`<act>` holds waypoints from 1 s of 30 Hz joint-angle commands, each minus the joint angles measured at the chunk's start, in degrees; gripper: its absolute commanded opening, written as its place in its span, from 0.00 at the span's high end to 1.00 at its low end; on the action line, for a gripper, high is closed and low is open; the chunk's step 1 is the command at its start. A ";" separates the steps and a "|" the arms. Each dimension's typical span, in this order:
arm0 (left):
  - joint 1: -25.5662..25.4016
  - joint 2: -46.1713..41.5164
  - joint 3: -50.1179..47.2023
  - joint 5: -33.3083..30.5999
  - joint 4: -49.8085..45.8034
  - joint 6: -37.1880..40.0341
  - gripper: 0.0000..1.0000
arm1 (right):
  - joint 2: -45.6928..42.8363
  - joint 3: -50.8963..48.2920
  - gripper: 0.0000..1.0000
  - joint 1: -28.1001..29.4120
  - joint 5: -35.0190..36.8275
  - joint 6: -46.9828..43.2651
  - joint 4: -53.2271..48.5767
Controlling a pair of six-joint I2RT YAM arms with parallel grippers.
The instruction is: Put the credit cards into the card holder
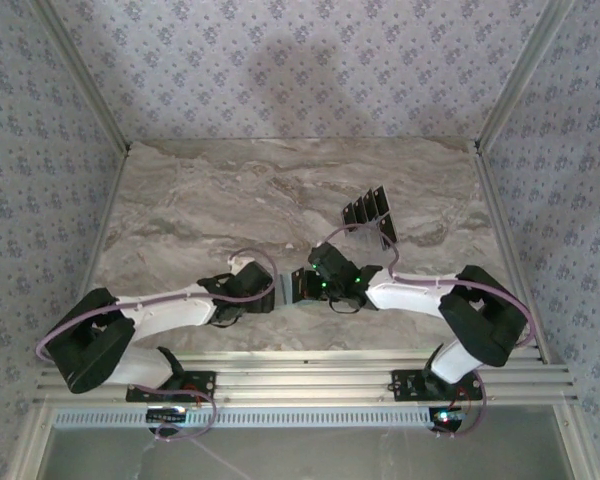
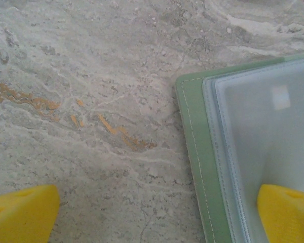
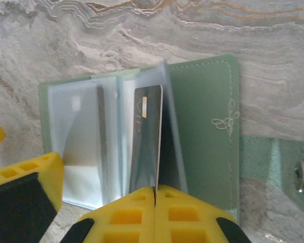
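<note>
The card holder [image 1: 289,285] is being held open on the marble table [image 1: 230,190], between the two arms and toward the 6 o'clock side of the table's middle. In the right wrist view its pale green cover is being shown lying flat at 3 o'clock and its clear plastic sleeves [image 3: 81,147] at 9 o'clock. A strap [image 3: 268,157] with a metal snap [image 3: 301,177] is being left trailing off the cover at 3 o'clock.

One credit card [image 3: 147,136] is being pinched by its near end between the right jaws, whose yellow pads [image 3: 126,217] are being pressed together on it. The card is being held on edge, leaning slightly toward 1 o'clock, at the holder's middle with a raised clear sleeve just beside it at 3 o'clock. Whether its far end is being taken into a pocket cannot be told. At 9 o'clock of it, a thin dark strip [image 3: 102,131] is being seen among the sleeves; whether it is another card cannot be told.

The left jaws are being held spread wide. In the left wrist view one pad [image 2: 286,212] is being held over the holder's clear sleeve at 5 o'clock, and the other pad [image 2: 20,215] over bare table at 7 o'clock.

The other credit cards [image 1: 368,210] are being left in an overlapping dark row on the table, at 1 o'clock of the holder and apart from it.
</note>
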 commanded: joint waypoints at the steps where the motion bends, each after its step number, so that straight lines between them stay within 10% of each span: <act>1: 0.31 0.26 -1.14 -1.42 -2.87 -0.22 0.00 | -1.85 -1.78 1.00 -1.22 -2.04 -2.12 2.14; 30: 0.31 0.17 -1.03 -1.40 -2.93 -0.04 0.00 | 3.45 -8.62 1.00 -3.45 -10.87 1.39 23.90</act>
